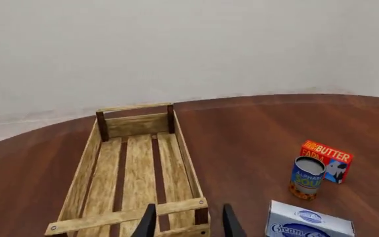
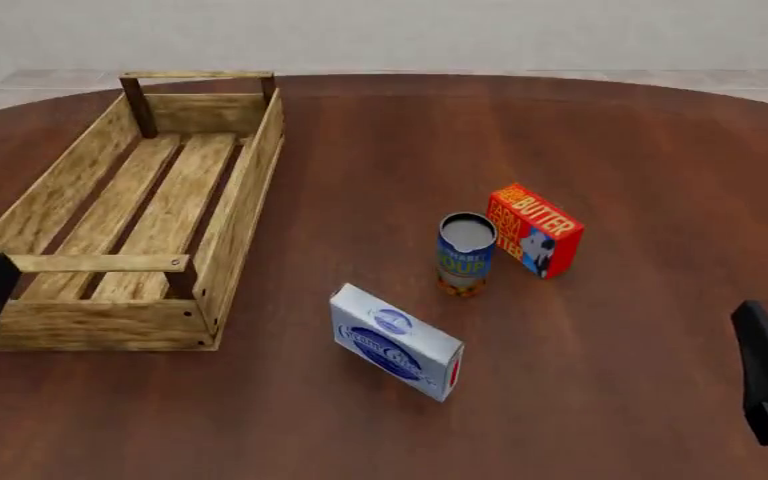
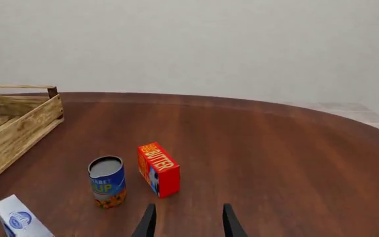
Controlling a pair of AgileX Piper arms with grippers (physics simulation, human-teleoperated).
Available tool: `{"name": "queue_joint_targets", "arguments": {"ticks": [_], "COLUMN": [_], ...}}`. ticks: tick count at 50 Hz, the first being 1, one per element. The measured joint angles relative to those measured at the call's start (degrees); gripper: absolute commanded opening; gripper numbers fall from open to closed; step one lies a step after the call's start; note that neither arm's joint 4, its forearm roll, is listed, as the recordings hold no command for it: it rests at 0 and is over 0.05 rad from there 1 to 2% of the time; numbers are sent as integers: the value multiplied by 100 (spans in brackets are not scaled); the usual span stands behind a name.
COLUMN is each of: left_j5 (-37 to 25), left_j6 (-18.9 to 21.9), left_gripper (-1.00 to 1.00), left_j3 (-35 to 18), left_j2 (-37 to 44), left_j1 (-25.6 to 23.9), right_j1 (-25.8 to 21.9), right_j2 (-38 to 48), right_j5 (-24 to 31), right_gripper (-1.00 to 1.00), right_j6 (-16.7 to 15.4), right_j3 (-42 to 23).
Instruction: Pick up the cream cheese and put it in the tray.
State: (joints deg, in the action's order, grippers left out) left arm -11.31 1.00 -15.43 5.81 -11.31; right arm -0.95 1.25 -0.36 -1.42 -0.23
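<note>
Left wrist view: left gripper [image 1: 188, 222] has its two dark fingers spread apart, nothing between them, sitting over the near end of the tray [image 1: 84, 168]. Tray lies lengthwise away from the camera, bar handle at the far end. Cream cheese [image 1: 308, 224] sits on the table [image 1: 255, 128] off to one side of the tray, only partly in frame. Soup can [image 1: 307, 177] upright just beyond it, butter box [image 1: 326, 160] just behind the can.

Front view: tray at left of the table. Cream cheese [image 2: 395, 341] stands on its long edge near the middle, red end face toward the camera's right — clear of the tray, near its right corner. Soup can [image 2: 466, 254] and butter box [image 2: 534, 230] just behind it, almost touching each other. Only dark arm parts show at both lower edges.

Right wrist view: right gripper [image 3: 188, 222] open, holding nothing, low over bare table. Butter box [image 3: 158, 169] and soup can [image 3: 107, 181] ahead; cream cheese [image 3: 19, 222] at the frame edge; tray [image 3: 15, 128] corner further off.
</note>
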Motion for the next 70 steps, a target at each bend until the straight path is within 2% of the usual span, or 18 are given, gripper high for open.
{"name": "queue_joint_targets", "arguments": {"ticks": [13, 22, 31, 47, 62, 70], "left_j5": [120, 510, 1040, 1283, 808, 519], "left_j6": [98, 203, 479, 1219, 2416, 3166], "left_gripper": [100, 100, 100, 100, 100, 100], "left_j3": [-491, -702, -877, -1708, -2842, -3180], "left_j2": [849, 1732, 2737, 4291, 5632, 6175], "left_j1": [-600, -905, -1150, -1625, -1962, -2011], "right_j1": [-13, -28, -40, -62, -56, -58], "right_j2": [70, 123, 176, 287, 322, 347], "right_j5": [-33, -61, -90, -151, -170, -183], "right_gripper": [100, 100, 100, 100, 100, 100], "right_j6": [-3, 5, 15, 23, 51, 50], "right_j3": [1, 2, 3, 5, 6, 6]}}
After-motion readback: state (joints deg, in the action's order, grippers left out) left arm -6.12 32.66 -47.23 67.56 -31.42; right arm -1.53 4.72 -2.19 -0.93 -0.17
